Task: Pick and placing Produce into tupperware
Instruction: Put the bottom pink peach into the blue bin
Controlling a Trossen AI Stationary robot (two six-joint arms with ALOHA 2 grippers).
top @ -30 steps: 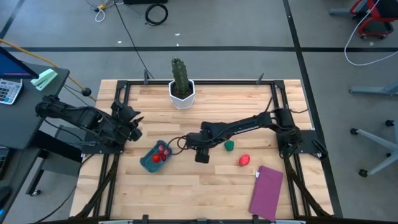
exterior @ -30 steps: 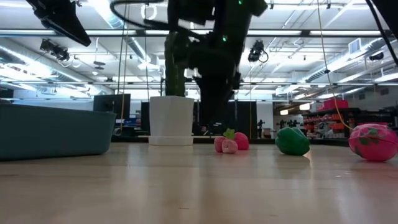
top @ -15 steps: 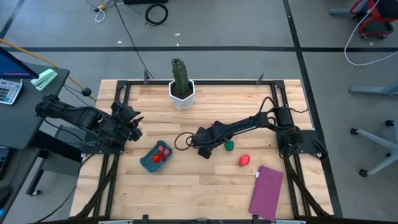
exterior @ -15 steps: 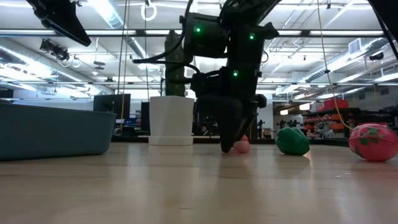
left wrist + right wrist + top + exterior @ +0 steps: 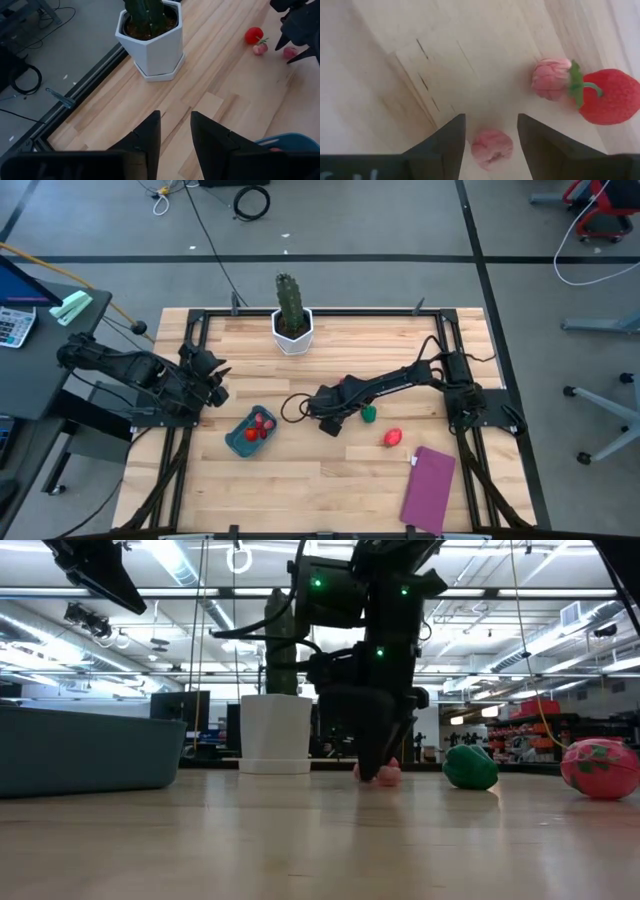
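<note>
My left end effector (image 5: 212, 380) waits at the left edge of the table (image 5: 330, 490), fingers a little apart and holding nothing, and I judge it no threat while it stays there. Just to its right sits the tupperware (image 5: 250, 430) with a few red pieces already inside; a careless carry over its low wall could bump it or spill them.

Further right, my right end effector (image 5: 487, 131) is down at the table, fingers apart, straddling a small pink berry (image 5: 492, 147) that lies between the tips, not yet gripped. The berry is small and round, so if I close off-centre it could squirt out and roll away. Close beside it lie a second pink piece (image 5: 551, 78) and a red strawberry (image 5: 610, 97), which look to be touching each other, though I cannot be sure; an outer finger could nudge them as I close or lift.

To the right, the green piece (image 5: 369, 414) lies near my arm, and the pink-red fruit (image 5: 393, 437) beyond it; a low swing of the forearm might sweep either off towards the purple rectangle (image 5: 429, 488)
</note>
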